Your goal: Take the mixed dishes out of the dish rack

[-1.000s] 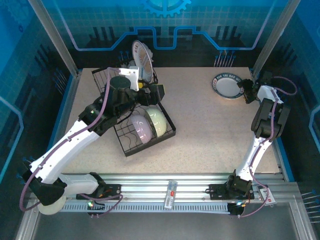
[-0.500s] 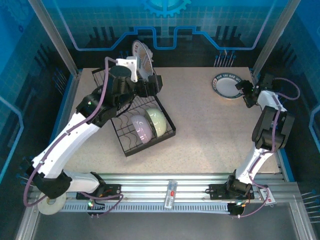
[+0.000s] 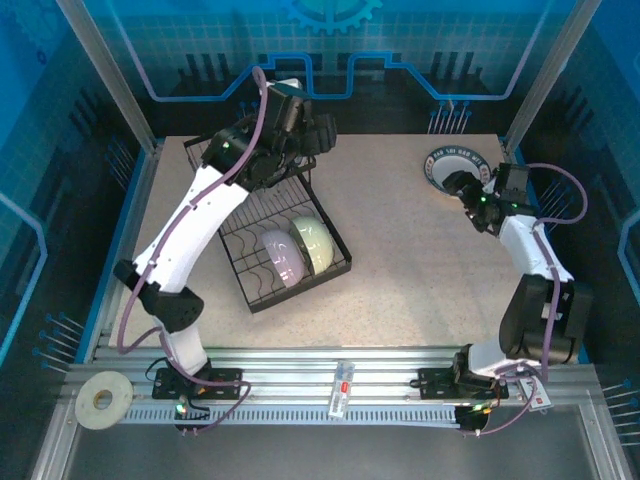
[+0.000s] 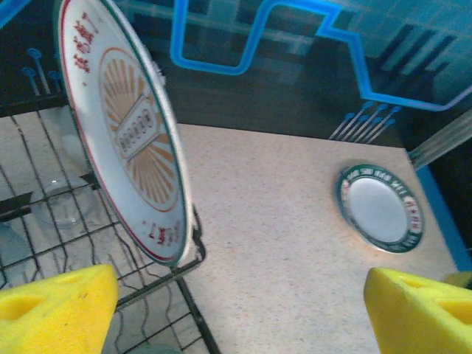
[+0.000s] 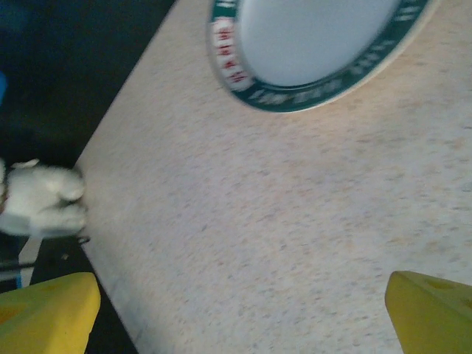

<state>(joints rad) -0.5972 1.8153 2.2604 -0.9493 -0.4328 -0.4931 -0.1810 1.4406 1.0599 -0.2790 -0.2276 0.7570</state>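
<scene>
Standing plate (image 4: pixel 136 140), top cut off

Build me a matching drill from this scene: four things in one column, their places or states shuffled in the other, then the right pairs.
1. orange-patterned plate
2. green-rimmed plate
3. lavender bowl
4. right gripper

A. open, over bare table
B. standing on edge at a corner of the dish rack
C. lying flat on the table
D. in the rack beside the pale green bowl

Pairs: 1-B, 2-C, 3-D, 4-A
</scene>
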